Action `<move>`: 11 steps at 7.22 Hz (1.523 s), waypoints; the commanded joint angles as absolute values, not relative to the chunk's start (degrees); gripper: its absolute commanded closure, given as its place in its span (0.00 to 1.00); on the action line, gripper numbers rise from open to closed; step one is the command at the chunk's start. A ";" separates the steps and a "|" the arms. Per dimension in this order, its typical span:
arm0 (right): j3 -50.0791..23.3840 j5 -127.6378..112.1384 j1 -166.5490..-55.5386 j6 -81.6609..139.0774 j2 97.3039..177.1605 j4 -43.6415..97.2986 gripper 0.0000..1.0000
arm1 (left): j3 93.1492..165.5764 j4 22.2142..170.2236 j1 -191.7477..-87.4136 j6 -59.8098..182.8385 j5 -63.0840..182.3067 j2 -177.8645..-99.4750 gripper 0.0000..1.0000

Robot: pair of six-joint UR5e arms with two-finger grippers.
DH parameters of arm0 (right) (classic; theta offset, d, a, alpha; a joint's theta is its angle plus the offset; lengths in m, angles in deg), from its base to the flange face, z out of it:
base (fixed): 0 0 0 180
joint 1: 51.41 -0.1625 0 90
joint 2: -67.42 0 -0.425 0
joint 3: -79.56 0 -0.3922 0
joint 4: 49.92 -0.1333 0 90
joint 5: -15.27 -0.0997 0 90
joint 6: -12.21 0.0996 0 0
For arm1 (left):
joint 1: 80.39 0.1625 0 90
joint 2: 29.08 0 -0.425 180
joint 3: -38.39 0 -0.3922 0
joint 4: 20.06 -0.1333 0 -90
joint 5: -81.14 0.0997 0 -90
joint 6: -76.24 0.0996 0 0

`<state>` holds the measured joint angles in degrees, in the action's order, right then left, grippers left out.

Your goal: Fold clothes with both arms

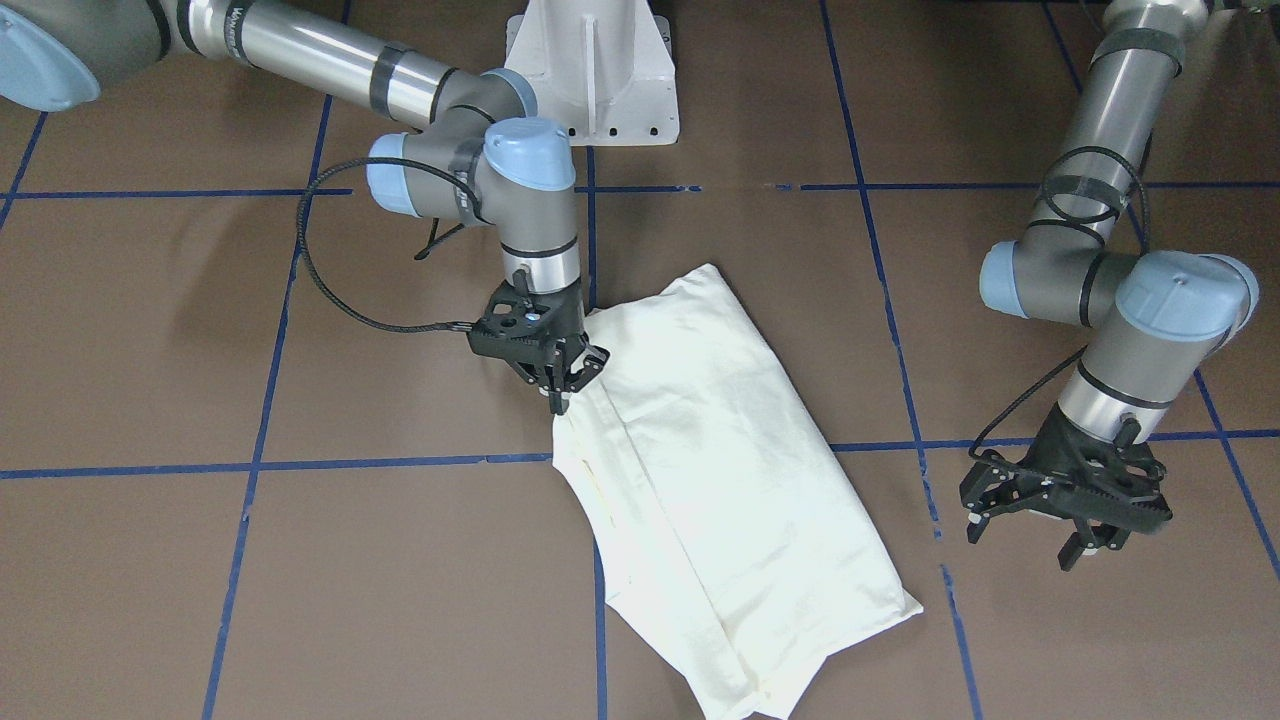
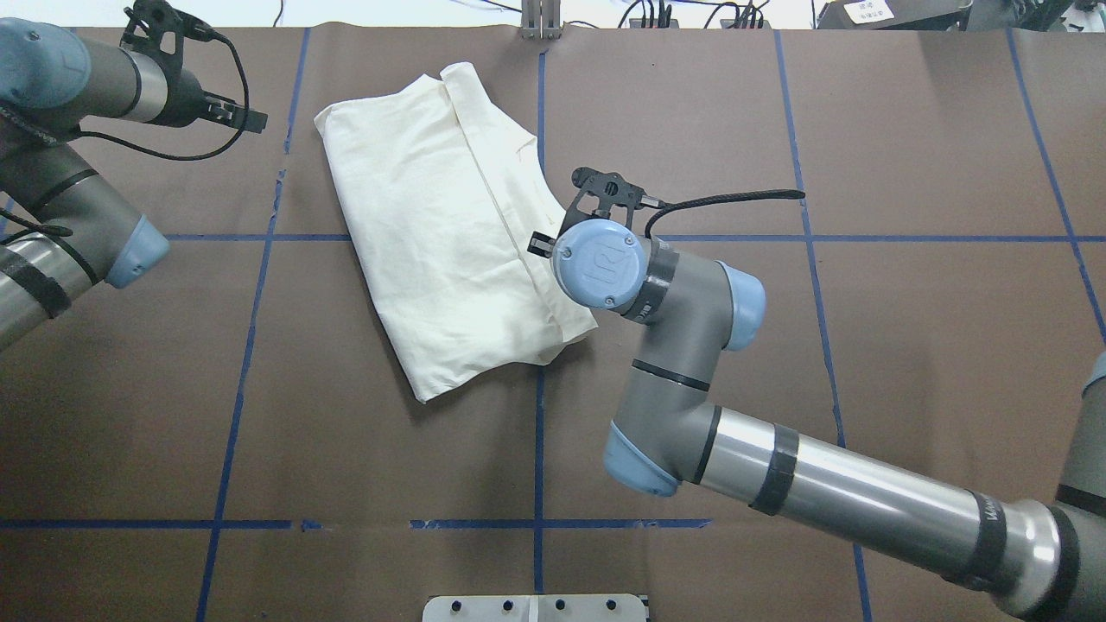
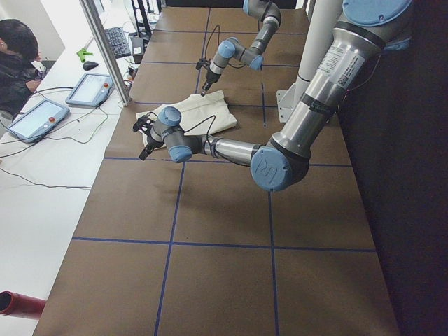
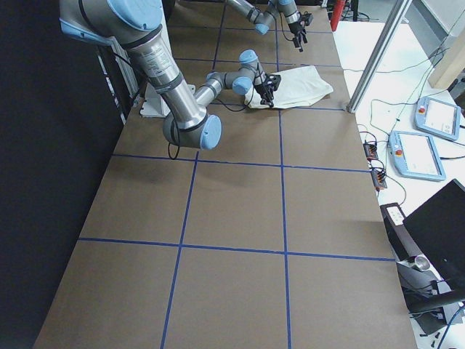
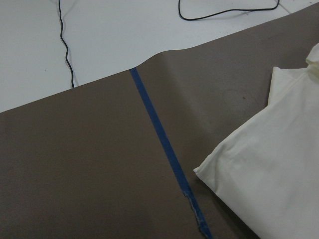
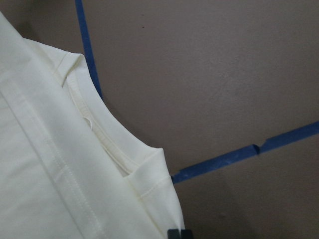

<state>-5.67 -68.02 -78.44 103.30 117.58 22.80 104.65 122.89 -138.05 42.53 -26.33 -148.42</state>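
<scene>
The shirt [image 1: 720, 470], laid folded before the base [image 1: 600, 70], is judged soft, light and best taken at an edge, as pinched by the closed right gripper [image 1: 560, 395]; the left gripper [image 1: 1025, 540] is held open, empty.

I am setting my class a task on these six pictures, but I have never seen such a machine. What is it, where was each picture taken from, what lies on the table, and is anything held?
It is a robot with a left arm and a right arm, each with a two-finger gripper, at a table with blue tape lines. One picture faces the robot from across the table, so sides look swapped; one looks down from behind it; two look along the table from its ends; two come from wrist cameras. A folded cream shirt lies on the table, no print showing. The right gripper is shut on the shirt's edge near the collar. The left gripper is open and empty, apart from the shirt.
</scene>
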 commanded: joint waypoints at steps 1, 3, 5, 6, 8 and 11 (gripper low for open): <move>-19.97 -61.77 -72.55 104.14 129.69 23.38 1.00 | 104.75 122.94 -138.04 42.58 -26.35 -148.43 0.00; -26.41 -54.74 -65.08 108.77 136.65 23.38 1.00 | 104.75 122.85 -137.95 42.50 -26.35 -148.43 0.00; -27.67 -51.62 -61.70 109.41 138.96 23.38 1.00 | 104.75 122.85 -137.95 42.50 -26.35 -148.43 0.00; -27.58 -51.18 -61.52 108.81 139.14 23.38 0.24 | 104.84 122.94 -137.95 42.49 -26.35 -148.52 0.00; -28.71 -53.70 -62.39 98.52 138.27 24.60 0.00 | 106.93 121.98 -138.04 42.49 -26.61 -148.43 0.00; -34.07 -58.03 -62.49 86.25 136.17 38.51 0.00 | 115.53 121.88 -138.04 42.41 -31.79 -141.25 0.00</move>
<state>-31.86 -57.03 -62.89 91.47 137.67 31.08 111.69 121.99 -138.04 42.42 -30.57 -144.50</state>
